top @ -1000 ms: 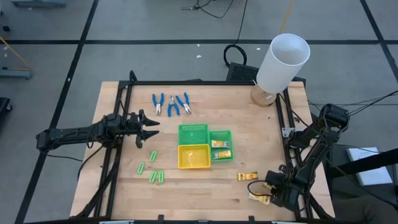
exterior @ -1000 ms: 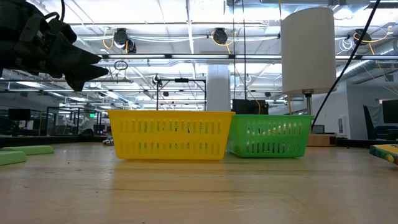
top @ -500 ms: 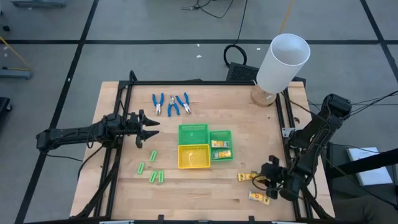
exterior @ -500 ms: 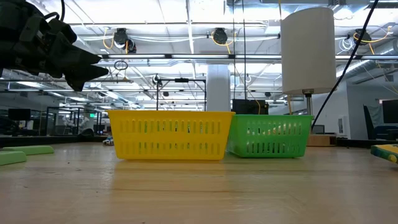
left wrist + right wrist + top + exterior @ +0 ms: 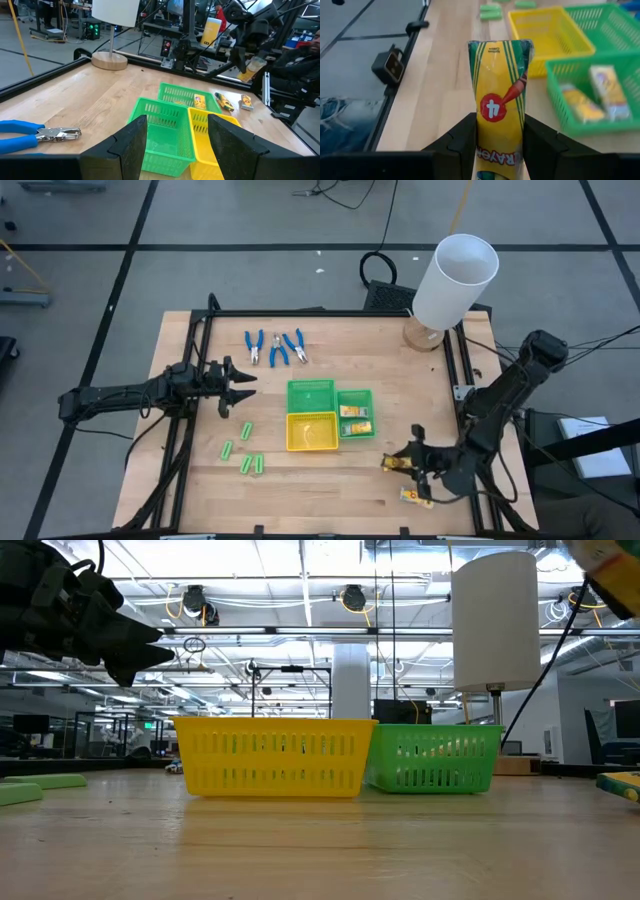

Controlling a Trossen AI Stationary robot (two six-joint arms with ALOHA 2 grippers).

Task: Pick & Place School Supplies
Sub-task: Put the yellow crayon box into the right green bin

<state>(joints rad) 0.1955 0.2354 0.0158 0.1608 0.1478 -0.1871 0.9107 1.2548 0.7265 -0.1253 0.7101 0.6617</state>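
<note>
My right gripper hovers over the table's near right part, shut on a yellow-orange crayon packet, which also shows high up in the low view. Two more packets lie flat on the table, one beside it and one nearer the front edge. Two others lie in the small green tray. Three blue-handled pliers lie at the far side, and several light-green sticks at the near left. My left gripper waits open and level at the left. My right gripper pinches the packet between its two fingers, one on each long side near its lower end. The packet runs on from the fingers, printed face up, lifted clear of the table.
A larger green tray and a yellow tray stand mid-table against the small green one. A big white cylinder on a wooden foot stands at the far right corner. Black rails run along the table's sides.
My right gripper has risen from the table's near right corner, gone toward the trays and turned about, carrying a packet. That packet is now lifted clear and has come into the low view's upper right.
</note>
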